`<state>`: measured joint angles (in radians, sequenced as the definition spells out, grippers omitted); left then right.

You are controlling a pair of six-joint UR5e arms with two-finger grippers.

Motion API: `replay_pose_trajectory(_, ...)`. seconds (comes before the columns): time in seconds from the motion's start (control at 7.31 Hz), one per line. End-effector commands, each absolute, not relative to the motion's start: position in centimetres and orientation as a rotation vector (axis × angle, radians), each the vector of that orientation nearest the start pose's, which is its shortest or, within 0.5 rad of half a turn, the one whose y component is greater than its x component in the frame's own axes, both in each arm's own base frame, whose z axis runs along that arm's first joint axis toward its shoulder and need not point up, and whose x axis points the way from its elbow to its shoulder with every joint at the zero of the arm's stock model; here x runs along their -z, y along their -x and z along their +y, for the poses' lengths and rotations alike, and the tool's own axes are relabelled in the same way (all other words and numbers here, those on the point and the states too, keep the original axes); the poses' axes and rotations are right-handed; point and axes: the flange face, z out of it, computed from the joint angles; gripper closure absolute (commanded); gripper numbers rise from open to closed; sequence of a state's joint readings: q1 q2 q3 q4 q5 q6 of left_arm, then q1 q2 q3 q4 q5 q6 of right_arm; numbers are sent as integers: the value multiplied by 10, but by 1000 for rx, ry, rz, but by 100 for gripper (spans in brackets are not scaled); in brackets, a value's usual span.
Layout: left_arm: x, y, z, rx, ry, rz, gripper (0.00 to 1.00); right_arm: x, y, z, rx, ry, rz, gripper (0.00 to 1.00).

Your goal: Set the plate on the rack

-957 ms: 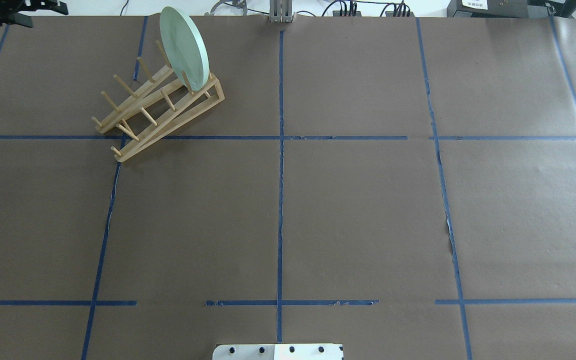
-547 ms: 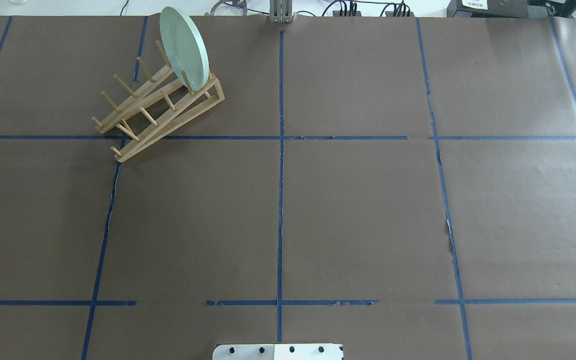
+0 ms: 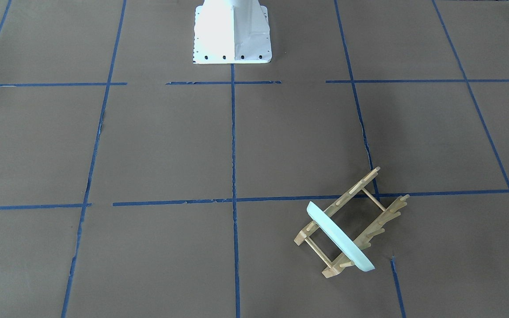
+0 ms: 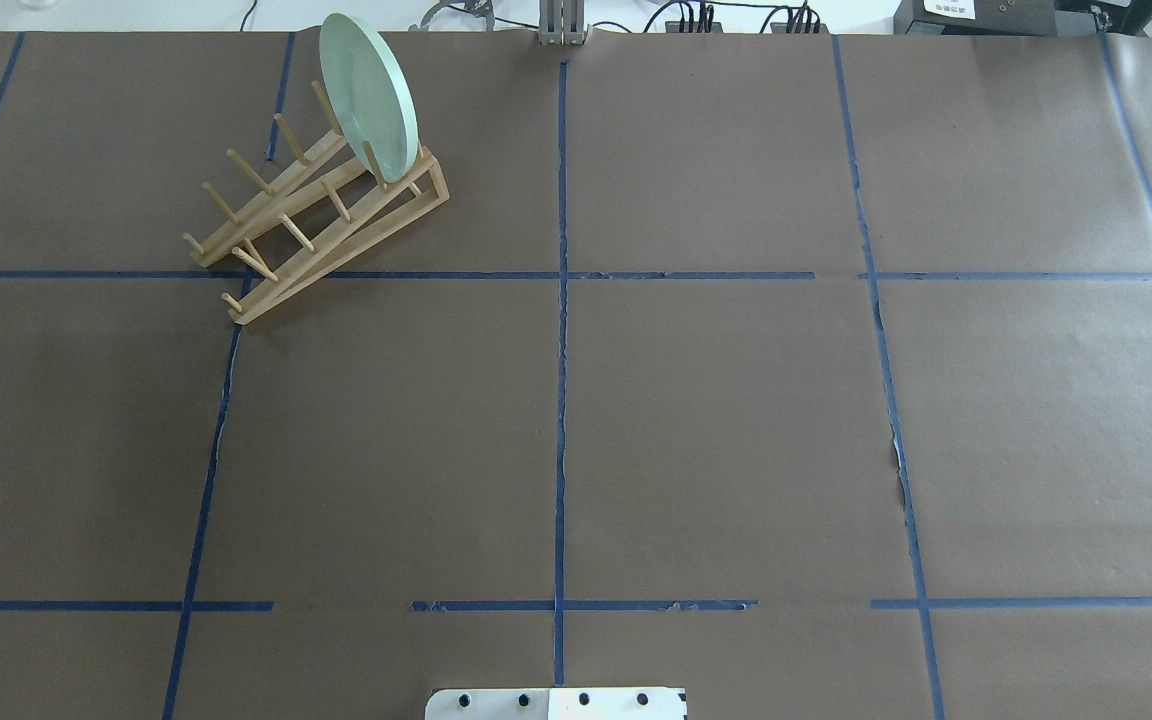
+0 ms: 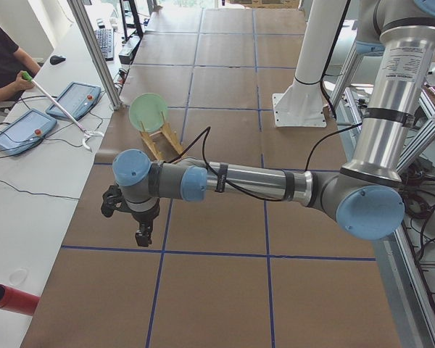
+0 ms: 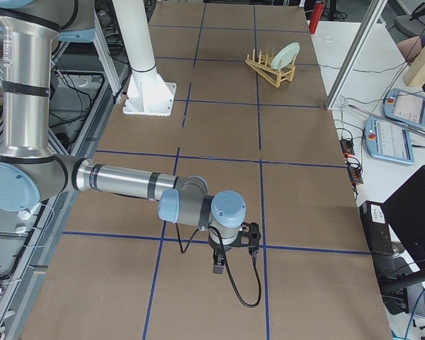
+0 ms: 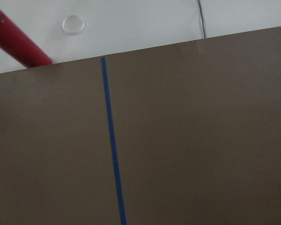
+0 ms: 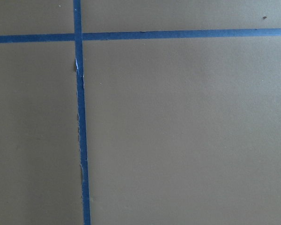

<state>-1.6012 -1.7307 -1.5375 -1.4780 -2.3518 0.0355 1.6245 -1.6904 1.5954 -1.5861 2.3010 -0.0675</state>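
Note:
The pale mint-green plate (image 4: 368, 95) stands on edge in the end slot of the light-wood rack (image 4: 341, 253), at the table's far left. It leans between the pegs. Both also show in the front view, plate (image 3: 340, 238) and rack (image 3: 382, 220). No gripper touches them. My left gripper (image 5: 141, 238) hangs over the brown paper near the table's left end, far from the rack. My right gripper (image 6: 217, 267) hangs over the table's right end. Each shows only in a side view, so I cannot tell whether it is open or shut.
The white robot base (image 3: 232, 31) stands at the near middle edge. A red cylinder (image 7: 18, 42) and a clear ring (image 7: 73, 24) lie on the white side desk past the table's far edge. Teach pendants (image 5: 23, 130) and an operator are at that desk.
The left arm's gripper and blue joint, seen at the overhead view's top left corner a second ago, have moved out of that view. The plate and rack have not moved.

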Motion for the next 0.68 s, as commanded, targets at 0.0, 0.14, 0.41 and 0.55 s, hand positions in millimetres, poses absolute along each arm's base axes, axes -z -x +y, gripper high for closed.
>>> replay_pose_trajectory(0.0,-599,78,-473,-29,-17,787,0,-707,-90,-426,-28,63,-735,0)
replay_pose_trajectory(0.14,-598,78,-469,-38,-23,791,0,-706,-90,-426,-27,61,-734,0)
replay_pose_trajectory(0.41,-609,101,-461,-17,-50,798,0,-706,-90,-426,-27,61,-734,0)
replay_pose_trajectory(0.55,-617,122,-458,-72,-120,794,0,-707,-90,-426,-28,63,-735,0)
